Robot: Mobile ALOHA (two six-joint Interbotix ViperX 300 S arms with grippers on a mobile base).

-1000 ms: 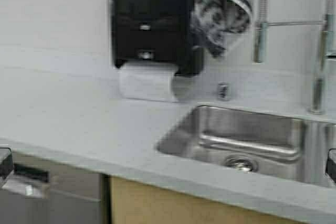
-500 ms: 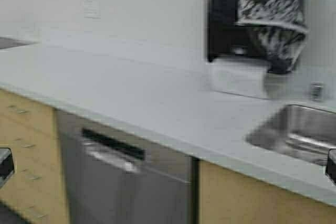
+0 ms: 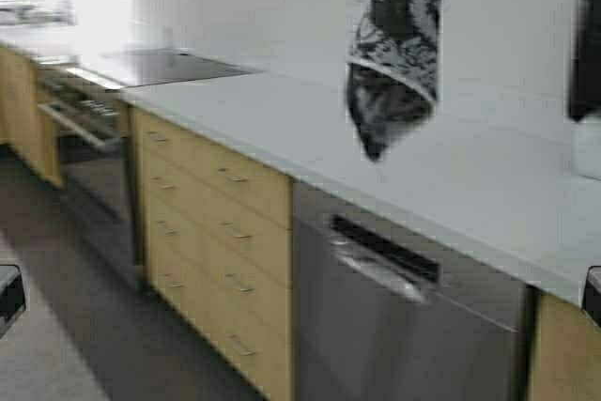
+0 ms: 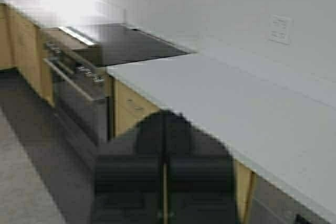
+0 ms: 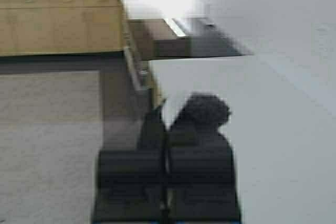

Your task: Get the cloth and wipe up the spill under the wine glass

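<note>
The cloth (image 3: 394,53), dark with a white leaf print and a pale hem, hangs down from above the top edge of the high view, in front of the worktop. In the right wrist view a dark fuzzy bunch of the cloth (image 5: 207,109) sits at the tips of my right gripper (image 5: 167,124), which is shut on it above the worktop edge. My left gripper (image 4: 164,124) is shut with nothing in it, held off the cabinet front. The wine glass and the spill are out of view.
A long pale worktop (image 3: 310,129) runs along the wall over wooden drawers (image 3: 216,223) and a steel dishwasher (image 3: 394,316). A black cooktop (image 3: 160,65) and oven (image 3: 84,138) lie at the far left. The black dispenser (image 3: 587,35) is at the right edge. Dark floor (image 3: 75,326) lies below left.
The robot has turned and driven left: the sink and tap have left the view, the dispenser has slid to the right edge, and drawers and oven have appeared. The cloth travels along.
</note>
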